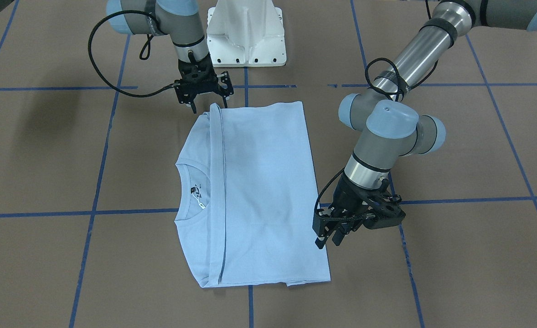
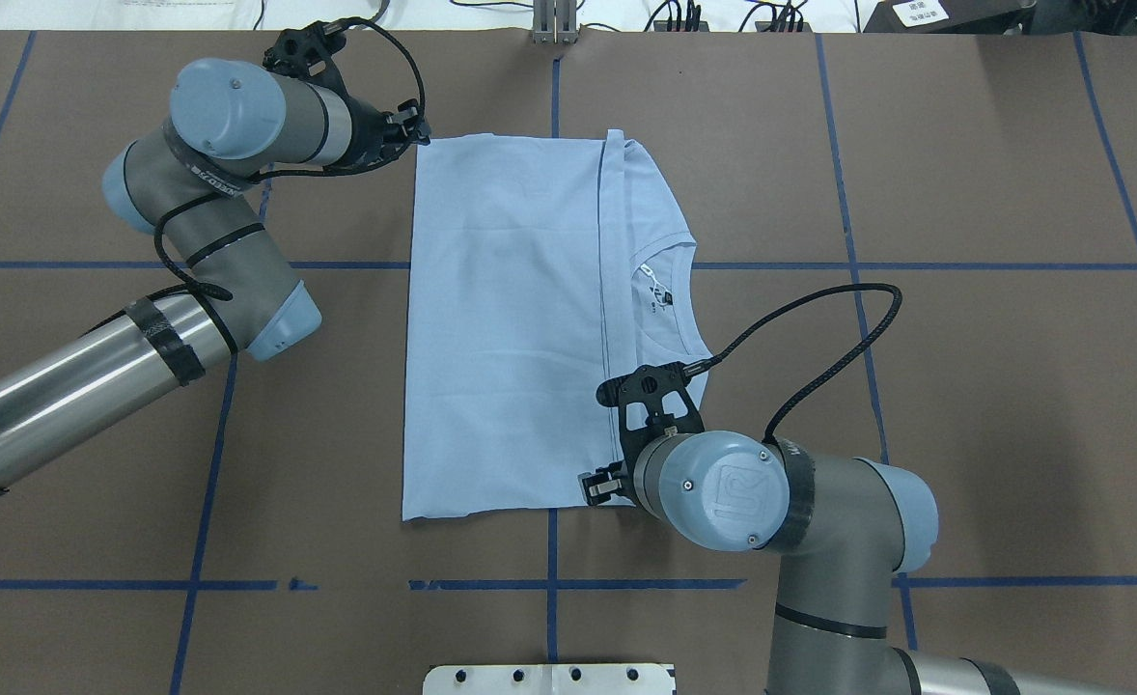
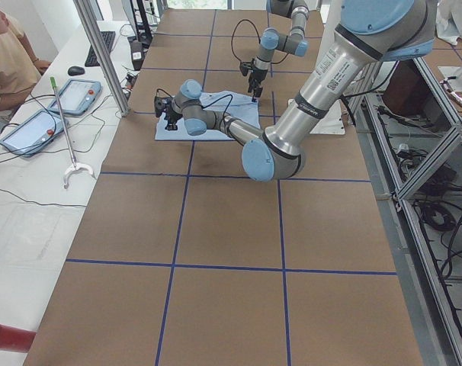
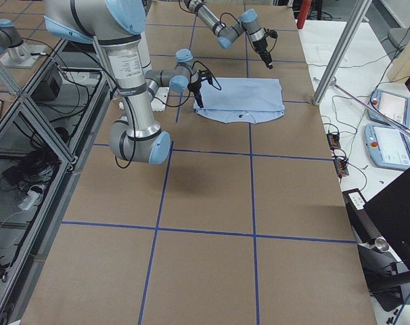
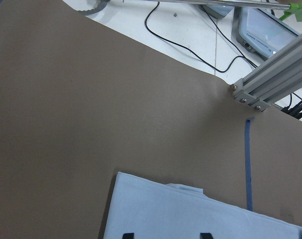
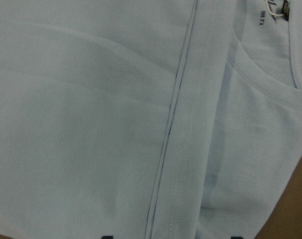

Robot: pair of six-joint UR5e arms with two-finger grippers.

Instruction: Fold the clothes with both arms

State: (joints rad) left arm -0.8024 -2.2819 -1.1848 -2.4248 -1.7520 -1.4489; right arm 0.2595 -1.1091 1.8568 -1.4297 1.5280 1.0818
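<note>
Left end effector [image 1: 327, 242] and right end effector [image 1: 210, 107] both spread; pinch light blue folded T-shirt [image 1: 264, 191] edge with the right one alone.

Soft matt cloth T-shirt [image 1: 264, 182] (table [image 1: 45, 159] matt brown).

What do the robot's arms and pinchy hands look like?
The left arm and right arm are round grey metal tubes with pale blue joint caps. Looping black cables run to the black two-finger left gripper and right gripper. A cap on the right arm bears a logo.
</note>
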